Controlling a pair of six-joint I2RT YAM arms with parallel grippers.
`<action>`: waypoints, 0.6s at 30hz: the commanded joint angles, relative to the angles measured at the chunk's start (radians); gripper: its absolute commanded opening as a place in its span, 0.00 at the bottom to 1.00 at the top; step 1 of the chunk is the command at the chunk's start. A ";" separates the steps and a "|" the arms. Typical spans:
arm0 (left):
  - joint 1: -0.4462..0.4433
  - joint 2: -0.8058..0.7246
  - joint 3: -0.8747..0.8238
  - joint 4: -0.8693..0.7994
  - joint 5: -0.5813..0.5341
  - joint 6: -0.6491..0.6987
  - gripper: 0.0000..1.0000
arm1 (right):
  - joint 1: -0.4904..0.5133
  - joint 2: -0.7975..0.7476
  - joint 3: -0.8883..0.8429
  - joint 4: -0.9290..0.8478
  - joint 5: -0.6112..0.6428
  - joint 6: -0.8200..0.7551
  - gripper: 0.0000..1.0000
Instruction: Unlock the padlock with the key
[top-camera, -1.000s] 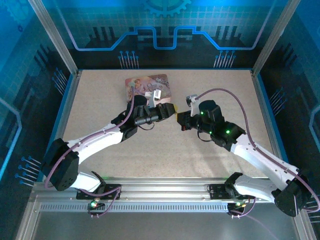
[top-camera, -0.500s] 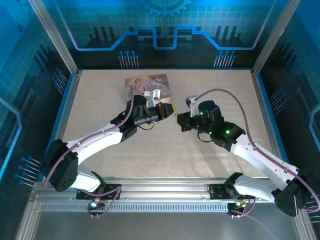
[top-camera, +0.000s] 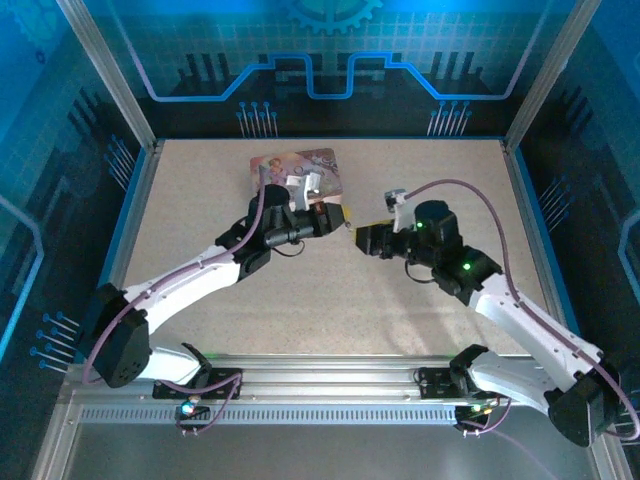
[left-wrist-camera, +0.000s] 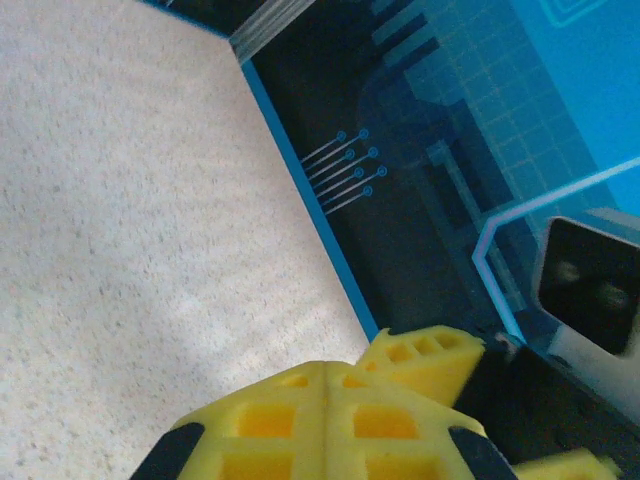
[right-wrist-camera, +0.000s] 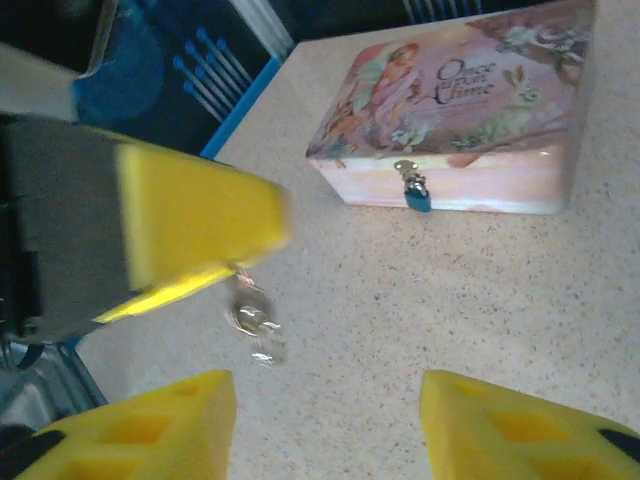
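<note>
The tiny blue padlock (right-wrist-camera: 417, 195) hangs on the front wall of the pink picture tin (right-wrist-camera: 470, 90). In the right wrist view my left gripper (right-wrist-camera: 225, 255) comes in from the left with its yellow fingers shut on the key (right-wrist-camera: 250, 315), a small metal sliver on a ring dangling below the tips, blurred. My right gripper (right-wrist-camera: 325, 420) is open, its two yellow fingers wide apart, facing the key and the tin. From above, the left gripper (top-camera: 343, 214) and right gripper (top-camera: 362, 238) nearly meet tip to tip just in front of the tin (top-camera: 290, 165).
The speckled beige table (right-wrist-camera: 480, 300) lies under both grippers. The blue right side wall and the table's blue edge (left-wrist-camera: 310, 210) show in the left wrist view, with one yellow finger of the right gripper (left-wrist-camera: 430, 360) beside the left gripper (left-wrist-camera: 328, 385).
The right arm's wrist has drawn back to the right. The left gripper has edged slightly toward the tin, still holding the key.
</note>
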 joint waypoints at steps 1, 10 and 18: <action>0.043 -0.058 0.056 -0.010 0.058 0.125 0.00 | -0.101 -0.041 -0.067 0.160 -0.211 0.066 0.62; 0.129 -0.113 0.152 -0.055 0.261 0.287 0.00 | -0.263 -0.005 -0.139 0.663 -0.575 0.244 0.87; 0.132 -0.114 0.241 -0.119 0.375 0.337 0.00 | -0.194 0.097 -0.005 0.738 -0.672 0.266 0.80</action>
